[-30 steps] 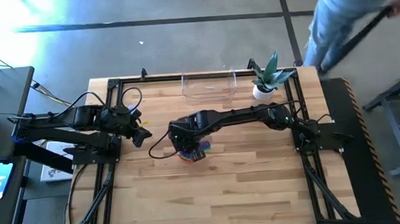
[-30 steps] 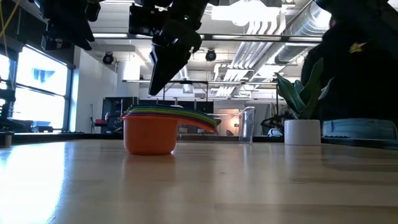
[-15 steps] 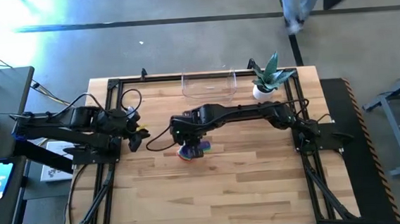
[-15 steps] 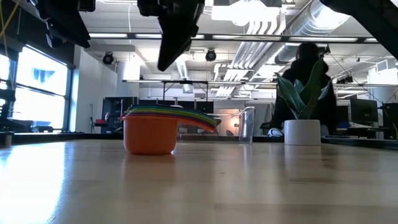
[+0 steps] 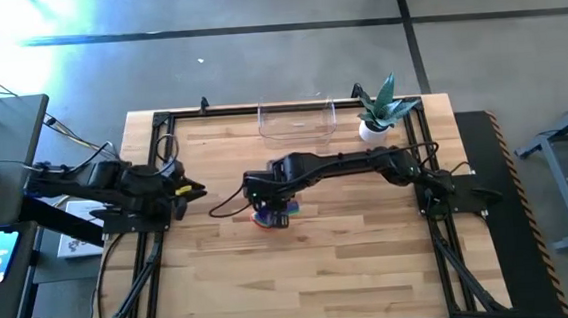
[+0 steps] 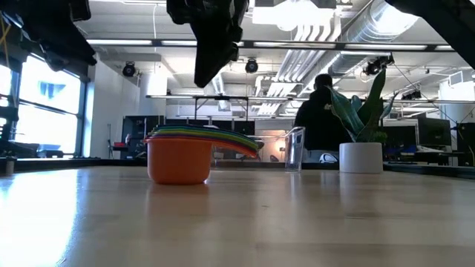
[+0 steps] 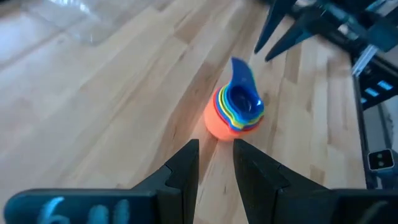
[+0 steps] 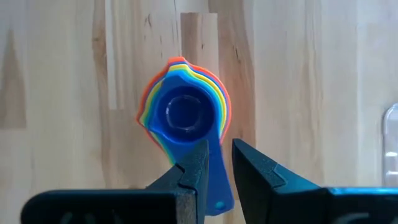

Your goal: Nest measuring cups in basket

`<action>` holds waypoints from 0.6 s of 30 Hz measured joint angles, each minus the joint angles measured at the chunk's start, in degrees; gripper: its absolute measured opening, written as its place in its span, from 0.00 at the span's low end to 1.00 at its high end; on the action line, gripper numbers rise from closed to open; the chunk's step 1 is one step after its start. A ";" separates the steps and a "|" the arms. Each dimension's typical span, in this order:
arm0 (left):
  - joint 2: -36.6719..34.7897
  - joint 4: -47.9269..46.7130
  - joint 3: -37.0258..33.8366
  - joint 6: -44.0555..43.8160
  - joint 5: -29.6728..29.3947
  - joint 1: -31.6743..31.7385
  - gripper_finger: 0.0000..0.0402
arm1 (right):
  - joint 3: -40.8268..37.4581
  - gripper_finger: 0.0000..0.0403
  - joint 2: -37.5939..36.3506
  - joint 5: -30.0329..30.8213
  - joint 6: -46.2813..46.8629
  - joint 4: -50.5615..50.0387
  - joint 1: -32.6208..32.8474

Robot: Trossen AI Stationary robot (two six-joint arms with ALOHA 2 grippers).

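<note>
Counter (image 5: 352, 265) carries the basket (image 5: 296, 120) at 12 o'clock, nothing seen inside. Measuring cups (image 5: 273, 217) are stacked nested at centre. Right hand (image 6: 211, 70) is poised above them, fingers slightly parted, grasping nothing. Left hand (image 5: 194, 191) is parked at 9 o'clock, released.

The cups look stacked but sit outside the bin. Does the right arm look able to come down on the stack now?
Probably yes. The right gripper hangs directly over the stack of cups, jaws slightly apart, nothing between. The left gripper waits off to the side.
</note>
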 joint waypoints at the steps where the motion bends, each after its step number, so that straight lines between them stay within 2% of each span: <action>1: -1.42 0.61 -0.96 0.89 -0.26 -0.06 0.22 | 0.00 0.16 0.00 0.01 1.13 0.02 0.14; 9: -12.31 11.32 -7.85 6.81 -2.89 -0.04 0.22 | 0.00 0.16 0.02 -0.23 13.83 1.77 0.17; 14: -18.32 18.70 -12.23 9.66 -3.02 -0.04 0.22 | 0.17 0.16 0.03 -3.26 20.18 3.65 0.17; 18: -22.40 19.99 -15.63 11.82 -3.72 -0.03 0.22 | 0.35 0.16 0.01 -4.65 25.75 4.46 0.17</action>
